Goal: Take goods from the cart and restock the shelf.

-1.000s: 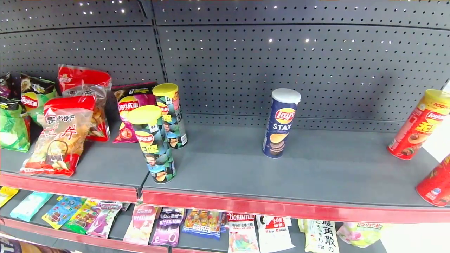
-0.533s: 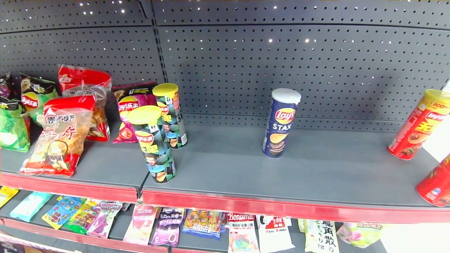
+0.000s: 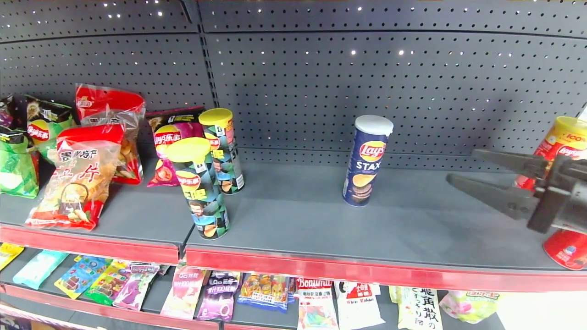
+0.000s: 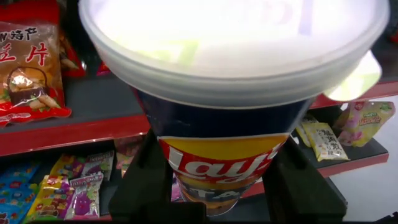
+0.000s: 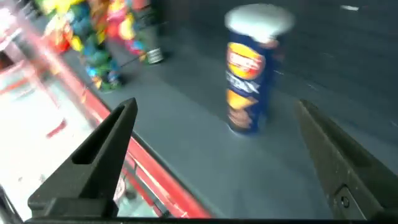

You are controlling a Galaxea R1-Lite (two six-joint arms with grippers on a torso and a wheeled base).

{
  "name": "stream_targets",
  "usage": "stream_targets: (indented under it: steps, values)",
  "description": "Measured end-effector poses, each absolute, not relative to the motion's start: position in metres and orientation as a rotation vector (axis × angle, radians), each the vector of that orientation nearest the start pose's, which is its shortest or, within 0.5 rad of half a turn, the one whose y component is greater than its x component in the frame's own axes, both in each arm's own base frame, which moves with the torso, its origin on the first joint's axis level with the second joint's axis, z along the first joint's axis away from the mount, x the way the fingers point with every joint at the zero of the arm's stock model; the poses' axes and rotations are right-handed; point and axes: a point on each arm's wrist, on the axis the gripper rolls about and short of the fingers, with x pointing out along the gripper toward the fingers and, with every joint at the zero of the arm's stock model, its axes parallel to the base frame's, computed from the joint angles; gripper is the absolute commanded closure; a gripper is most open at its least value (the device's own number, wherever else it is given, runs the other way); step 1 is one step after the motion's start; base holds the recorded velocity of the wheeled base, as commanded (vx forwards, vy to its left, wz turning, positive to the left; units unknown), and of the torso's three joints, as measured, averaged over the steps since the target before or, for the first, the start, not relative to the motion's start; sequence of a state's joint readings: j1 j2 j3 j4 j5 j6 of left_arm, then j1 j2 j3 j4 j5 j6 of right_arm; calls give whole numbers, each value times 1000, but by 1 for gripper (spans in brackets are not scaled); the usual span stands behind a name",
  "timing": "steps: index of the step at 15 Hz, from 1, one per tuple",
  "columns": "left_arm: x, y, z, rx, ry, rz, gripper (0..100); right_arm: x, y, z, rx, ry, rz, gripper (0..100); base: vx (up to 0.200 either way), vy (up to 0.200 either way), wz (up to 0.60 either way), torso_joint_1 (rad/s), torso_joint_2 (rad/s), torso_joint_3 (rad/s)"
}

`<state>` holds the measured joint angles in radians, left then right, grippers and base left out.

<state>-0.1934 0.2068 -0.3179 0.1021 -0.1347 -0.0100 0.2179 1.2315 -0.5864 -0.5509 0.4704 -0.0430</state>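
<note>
— Grey perforated steel back panel [image 3: 412, 91] closes the rear. Where is the front edge?

— Along the glossy red lip [image 3: 367, 272] of the grey shelf deck [image 3: 298, 220], which runs across the lower part of the head view. A seam splits the deck at lower left of centre.

— How much free room?

— There is bare deck on both sides of the tall navy blue cylindrical can with a white plastic lid [image 3: 367, 160]. It stands at frame centre, back from the lip and near the panel. Left of it stand two teal patterned cans with yellow lids [image 3: 199, 188], one behind the other. At the right edge the right gripper [image 3: 462, 166] hangs above the deck. Its dark fingers are spread wide with nothing between them, tips toward the centre.

— Which way does that can point?

— Its long axis is upright, lid up and base on the deck.

— And the left gripper?

— The left gripper [image 4: 221, 162] is clamped on a second navy blue can with a white lid [image 4: 230, 43], with a dark finger [image 4: 146, 180] on either side of the body. This can's long axis runs toward the wrist camera, lid end nearest the lens.

— What crowds the sides?

— Red cylindrical cans [image 3: 562, 137] sit at far right, partly behind the right gripper. Crinkly snack bags [image 3: 80, 178] fill the left. Flat sachets [image 3: 266, 293] lie on the lower shelf.
</note>
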Motion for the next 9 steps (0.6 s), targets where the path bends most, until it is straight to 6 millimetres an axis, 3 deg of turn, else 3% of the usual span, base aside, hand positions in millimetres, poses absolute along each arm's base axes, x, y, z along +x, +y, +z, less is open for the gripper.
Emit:
stream_targets:
  steps: [4, 9]
  values:
    - [-26, 2, 159, -8, -8, -324, 100, 252, 54, 189, -135, 84, 858, 0, 0, 0, 0, 0, 0, 0]
    - [-26, 2, 162, -5, -13, -320, 100, 314, 54, 173, -144, 90, 864, 0, 0, 0, 0, 0, 0, 0]
